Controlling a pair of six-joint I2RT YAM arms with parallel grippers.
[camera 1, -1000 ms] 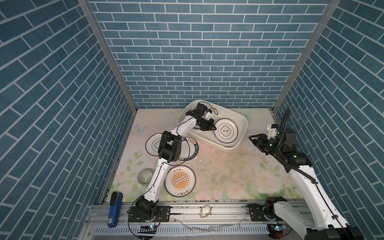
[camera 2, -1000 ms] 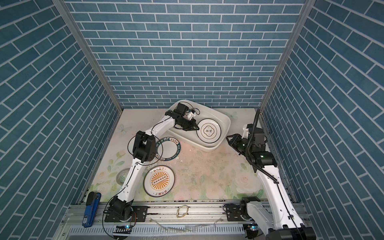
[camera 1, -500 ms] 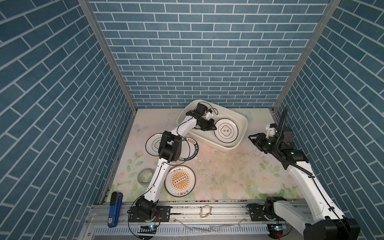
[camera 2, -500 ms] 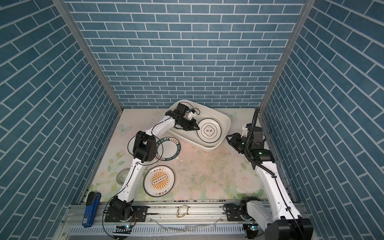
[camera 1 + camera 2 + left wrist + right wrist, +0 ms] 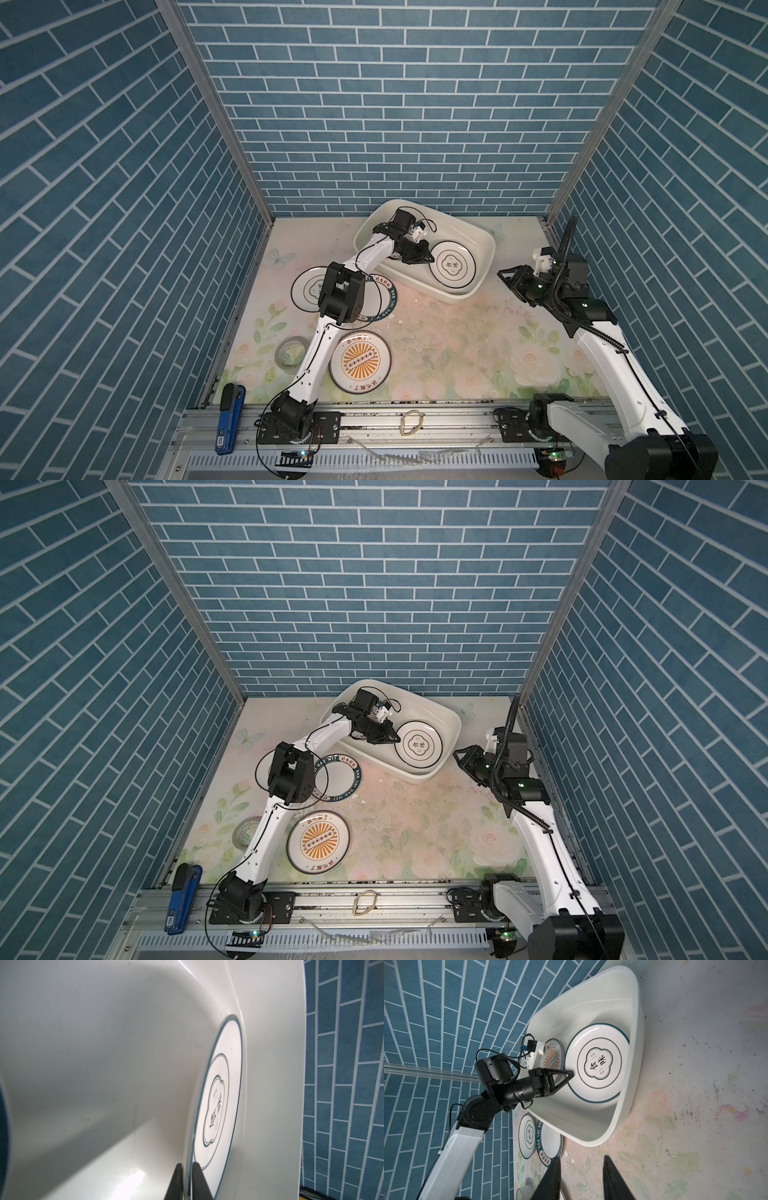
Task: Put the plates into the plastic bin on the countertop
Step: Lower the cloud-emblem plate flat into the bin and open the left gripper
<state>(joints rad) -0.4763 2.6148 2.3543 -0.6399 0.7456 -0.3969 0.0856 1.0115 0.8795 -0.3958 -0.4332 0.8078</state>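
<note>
The cream plastic bin (image 5: 449, 297) (image 5: 415, 780) stands at the back of the flowered countertop (image 5: 457, 340). A dark-rimmed plate with a quatrefoil emblem (image 5: 452, 264) (image 5: 220, 1084) (image 5: 598, 1064) lies flat inside it. My left gripper (image 5: 430, 258) (image 5: 397, 738) (image 5: 188, 1164) is shut on that plate's rim, one finger on each side. Behind the gripper, a sunburst plate (image 5: 552, 1057) also lies in the bin. On the countertop lie a quatrefoil plate (image 5: 305, 289), a green-lettered plate (image 5: 384, 299) overlapping it, and a sunburst plate (image 5: 360, 362). My right gripper (image 5: 500, 274) (image 5: 581, 1157) hangs open and empty beside the bin's right end.
A translucent tape roll (image 5: 291, 351) lies left of the sunburst plate, partly behind my left arm. A blue tool (image 5: 227, 411) rests at the front left edge. Blue brick walls close in three sides.
My right arm's elbow has shifted slightly back. The left gripper stays at the plate's rim inside the bin.
</note>
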